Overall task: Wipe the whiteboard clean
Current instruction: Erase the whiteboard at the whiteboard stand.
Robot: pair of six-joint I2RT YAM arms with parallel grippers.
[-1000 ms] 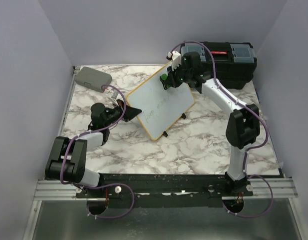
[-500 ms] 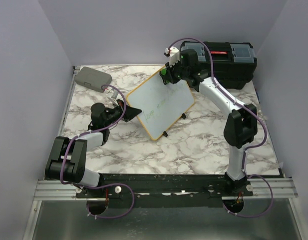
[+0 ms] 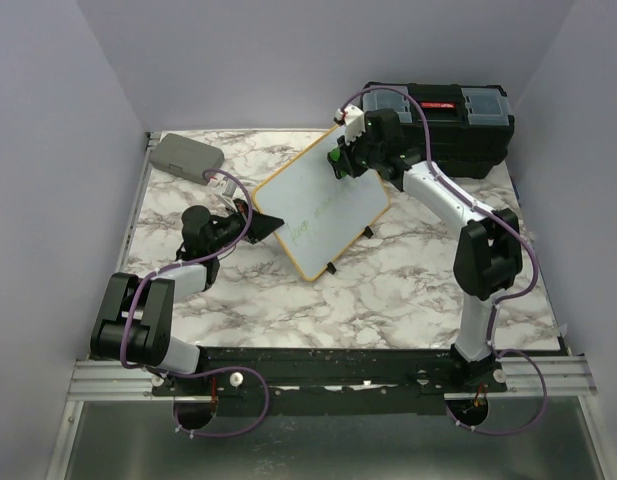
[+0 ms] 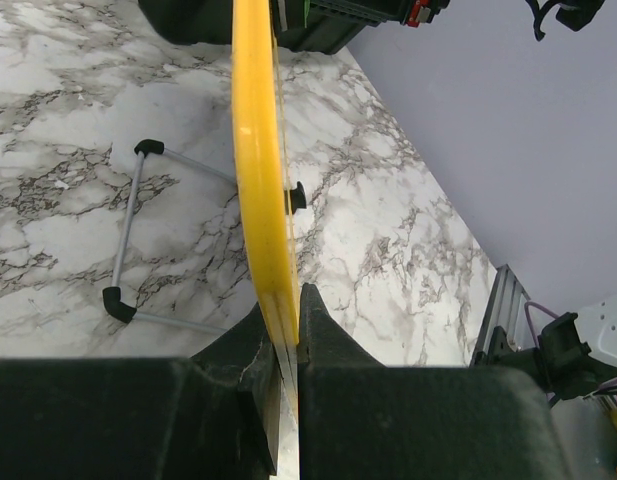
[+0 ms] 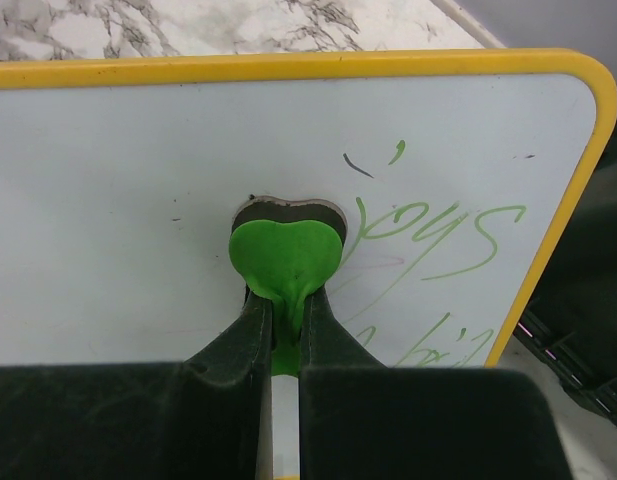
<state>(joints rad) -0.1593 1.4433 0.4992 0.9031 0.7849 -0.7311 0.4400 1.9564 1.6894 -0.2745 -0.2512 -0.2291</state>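
— Fingers (image 5: pixel 228 395) on our right gripper (image 5: pixel 285 312): how do they stand?
— Narrow, pinched on the stem of the green heart-shaped eraser (image 5: pixel 286 255). Its dark pad lies against the whiteboard (image 5: pixel 128 170), touching the white face.
— What lies beside the eraser?
— Green handwriting (image 5: pixel 443 235), just to its right in our right wrist view, running toward the yellow frame. On the other side of the eraser we see only a few small specks.
— And our left gripper (image 4: pixel 288 335)?
— Closed on the board's yellow edge. From our left wrist we see the frame wedged between both fingers, touching each.
— Where does the board sit?
— Around the middle of the marble table (image 3: pixel 388 290), apparently tilted, with its face turned up toward the near right. We hold it at its left corner with the left arm, and our right arm reaches its far corner from the right. Two small black feet (image 3: pixel 331 268) on its near-right edge touch the marble. A grey wire stand (image 4: pixel 126 240) with black tips rests on the marble on its back side.
— And around it?
— We have a black toolbox (image 3: pixel 458 120) at the far right, just behind the right gripper. A grey case (image 3: pixel 186 155) lies in the far left corner, well apart from the board.
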